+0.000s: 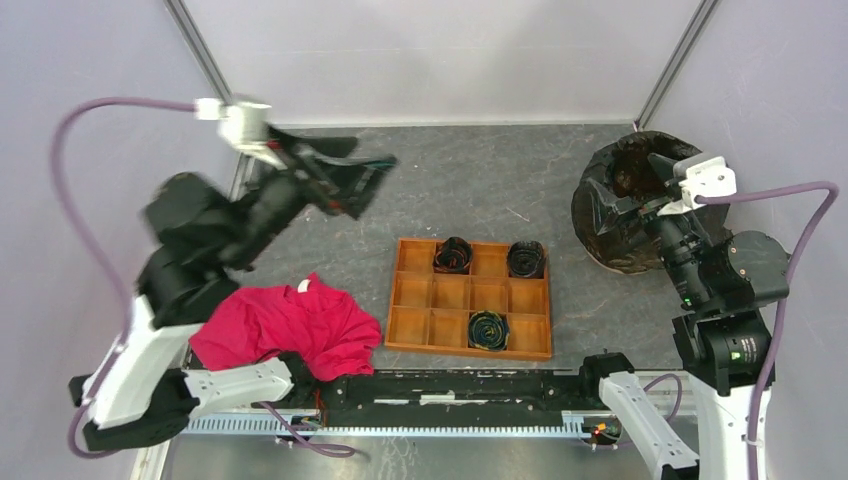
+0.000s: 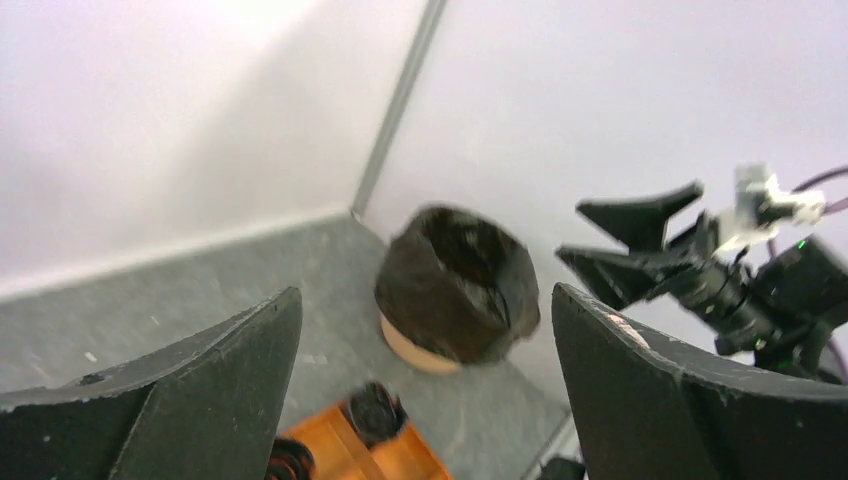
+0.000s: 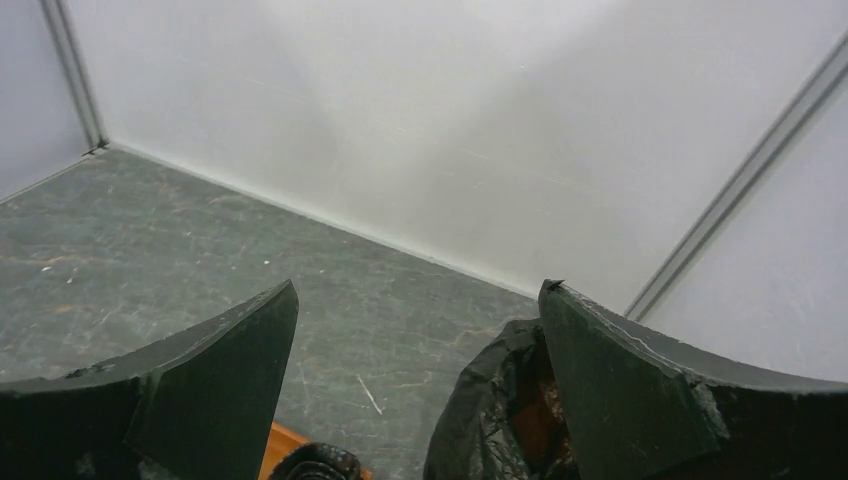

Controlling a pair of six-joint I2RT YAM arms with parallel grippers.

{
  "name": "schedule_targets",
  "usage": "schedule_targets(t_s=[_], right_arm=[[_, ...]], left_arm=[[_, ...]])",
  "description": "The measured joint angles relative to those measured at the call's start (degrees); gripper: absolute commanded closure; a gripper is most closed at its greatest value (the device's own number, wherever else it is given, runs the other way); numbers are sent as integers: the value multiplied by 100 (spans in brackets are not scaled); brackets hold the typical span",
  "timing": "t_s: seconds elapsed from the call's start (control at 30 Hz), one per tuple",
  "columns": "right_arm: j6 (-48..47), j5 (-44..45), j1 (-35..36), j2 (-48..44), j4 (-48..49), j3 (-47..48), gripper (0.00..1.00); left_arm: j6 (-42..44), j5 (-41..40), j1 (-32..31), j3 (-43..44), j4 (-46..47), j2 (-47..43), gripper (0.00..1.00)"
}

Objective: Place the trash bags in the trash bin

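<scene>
Left hand (image 2: 425, 295) and right hand (image 3: 418, 290) both wide apart, empty; trash bags (image 1: 605, 215) over trash bin (image 2: 410, 352).

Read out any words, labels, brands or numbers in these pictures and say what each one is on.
No text can be read.
Pale mark on the right arm: too small to read.
Trash bag, wooden tray, red garment: no print visible.

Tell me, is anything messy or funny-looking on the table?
Yes. The red-pink cloth lies crumpled beside the wooden tray, its edge reaching the front rail. The black trash bag is bunched and wrinkled over the trash bin, hiding nearly all of it.
</scene>
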Motion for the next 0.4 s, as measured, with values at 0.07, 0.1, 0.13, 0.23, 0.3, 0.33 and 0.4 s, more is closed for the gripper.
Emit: schedule_targets(t_s=[0.07,0.1,0.13,0.23,0.3,0.33,0.4], right_arm=[[-63,197,57,-26,13,39,2],[-72,317,63,-28,20,39,2],[-72,411,63,-28,26,37,2],[-22,710,63,-114,166,-33,2],[61,896,63,-280,332,-162,2],[120,970,63,-404,444,-260,2],[225,1036,63,-667,704,-481,2]], left_arm=[[236,-295,0,289,-90,-271,0],[339,-444,0,415,-98,-367,0],[417,-542,0,520,-107,-437,0],[575,-852,0,656,-179,-540,0],[662,-1036,0,612,-269,-538,0],[680,-1078,0,566,-304,-531,0],[704,-1163,0,457,-372,-496,0]])
